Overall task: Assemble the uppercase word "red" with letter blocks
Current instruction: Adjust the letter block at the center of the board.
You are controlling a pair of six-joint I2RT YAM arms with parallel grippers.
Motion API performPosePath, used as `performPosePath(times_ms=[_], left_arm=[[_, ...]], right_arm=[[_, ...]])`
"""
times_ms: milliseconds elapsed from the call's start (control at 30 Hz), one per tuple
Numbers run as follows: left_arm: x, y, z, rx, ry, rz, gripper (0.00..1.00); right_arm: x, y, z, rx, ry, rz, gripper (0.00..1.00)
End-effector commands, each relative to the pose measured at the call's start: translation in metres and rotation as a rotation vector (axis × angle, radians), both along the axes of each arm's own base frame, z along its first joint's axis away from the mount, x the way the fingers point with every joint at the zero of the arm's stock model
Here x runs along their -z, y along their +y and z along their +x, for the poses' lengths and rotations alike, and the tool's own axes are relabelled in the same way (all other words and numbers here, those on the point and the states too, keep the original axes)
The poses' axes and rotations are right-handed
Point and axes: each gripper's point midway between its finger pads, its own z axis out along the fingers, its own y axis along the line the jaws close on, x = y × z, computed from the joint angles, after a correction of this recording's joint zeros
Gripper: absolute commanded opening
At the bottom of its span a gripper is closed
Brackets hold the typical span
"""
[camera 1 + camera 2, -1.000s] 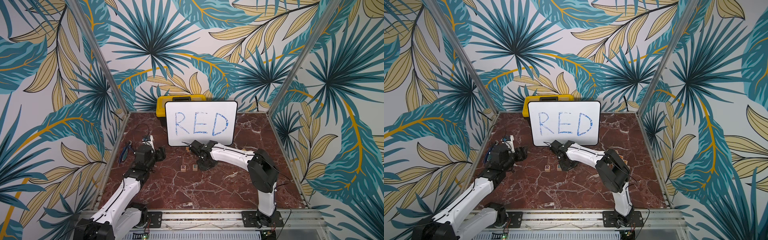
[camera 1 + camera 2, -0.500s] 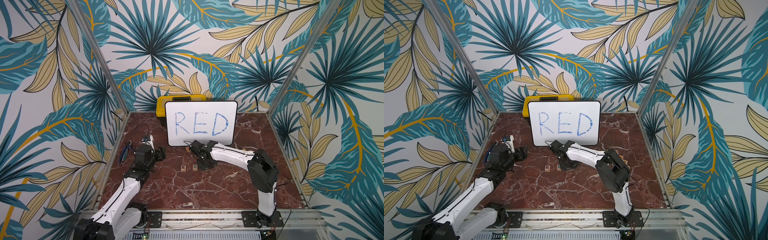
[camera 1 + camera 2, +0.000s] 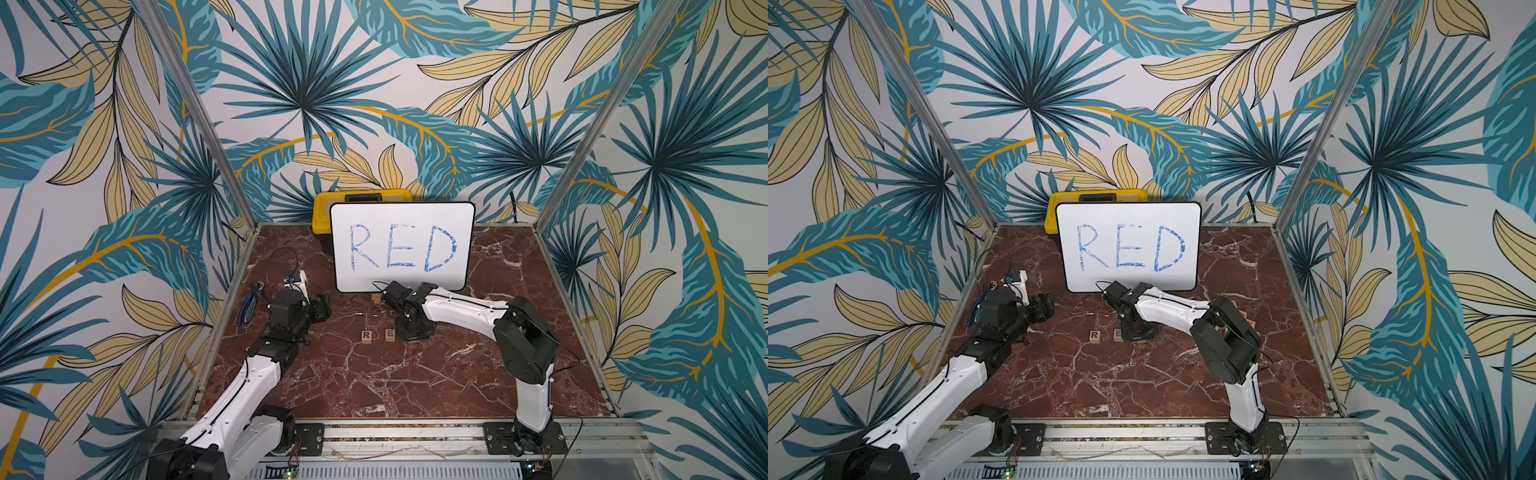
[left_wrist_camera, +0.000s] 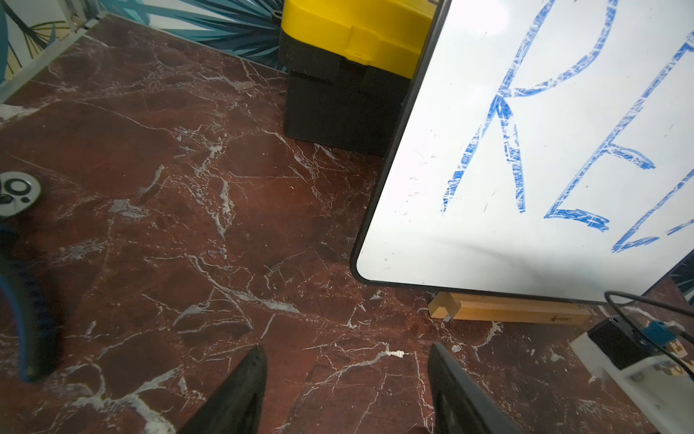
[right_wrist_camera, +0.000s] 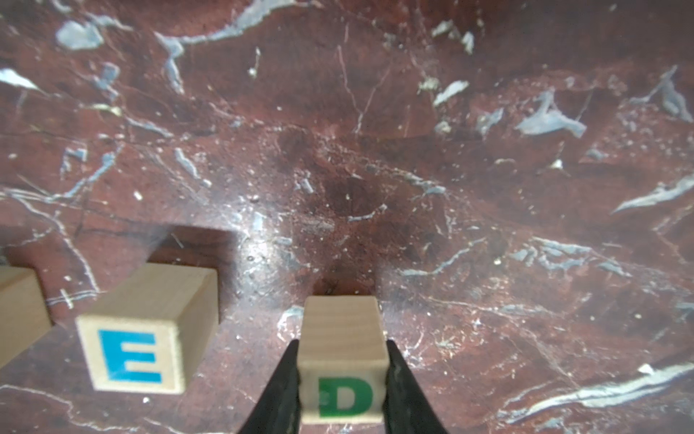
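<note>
Holding the D block (image 5: 343, 360) tight in my right gripper (image 5: 342, 347), I have it low, just beside the E block (image 5: 150, 323), on the side away from the R block (image 3: 366, 336). The row lies side to side like the front edge, in the middle of the bench (image 3: 415, 374). The top is flat and bare there. My left gripper (image 4: 345, 353) hangs empty, fingers apart, nearer the left edge

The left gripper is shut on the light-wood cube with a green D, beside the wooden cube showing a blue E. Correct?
Wrong arm. The right wrist view shows the right gripper shut on the light-wood cube with the green D; the left gripper is open and empty. That cube does sit beside the wooden cube showing a blue E.
</note>
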Motion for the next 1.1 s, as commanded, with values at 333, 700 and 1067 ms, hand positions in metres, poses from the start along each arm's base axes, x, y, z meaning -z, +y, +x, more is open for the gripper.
performPosePath(times_ms=[333, 700, 1067], left_arm=[[0.008, 0.004, -0.005, -0.008, 0.006, 0.002, 0.69], [0.008, 0.004, -0.005, -0.01, 0.004, 0.002, 0.69], [0.008, 0.004, -0.005, -0.011, 0.004, 0.003, 0.69]], right_arm=[[0.016, -0.004, 0.0, 0.048, 0.022, -0.024, 0.2], [0.012, -0.011, 0.012, 0.127, 0.007, 0.003, 0.24], [0.009, -0.005, 0.011, 0.116, 0.014, 0.034, 0.32]])
